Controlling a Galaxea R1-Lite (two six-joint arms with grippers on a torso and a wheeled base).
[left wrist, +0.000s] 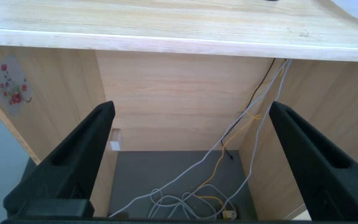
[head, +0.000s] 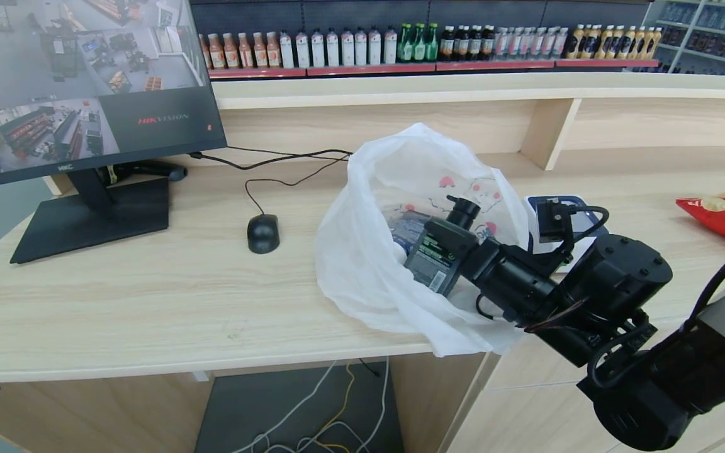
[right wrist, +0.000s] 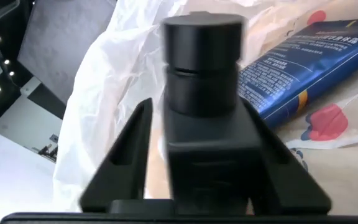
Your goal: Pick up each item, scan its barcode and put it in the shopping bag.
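Bottle (head: 433, 259) half-hidden in shopping bag (head: 356, 251), being released by right claw (right wrist: 201, 121), left claw (left wrist: 191, 107) spread, empty

The right arm (head: 620, 296) enters the head view from 4 o'clock and stretches toward 10 o'clock, with its wrist ending near the middle. The right gripper (head: 449, 242) lies just off centre at 3 o'clock. Its two fingers (right wrist: 126, 162) are opening on either side of a dark bottle (head: 432, 261), whose cap tilts toward 1 o'clock. The left gripper (left wrist: 191, 109) has its fingers (left wrist: 73, 162) spread wide apart.
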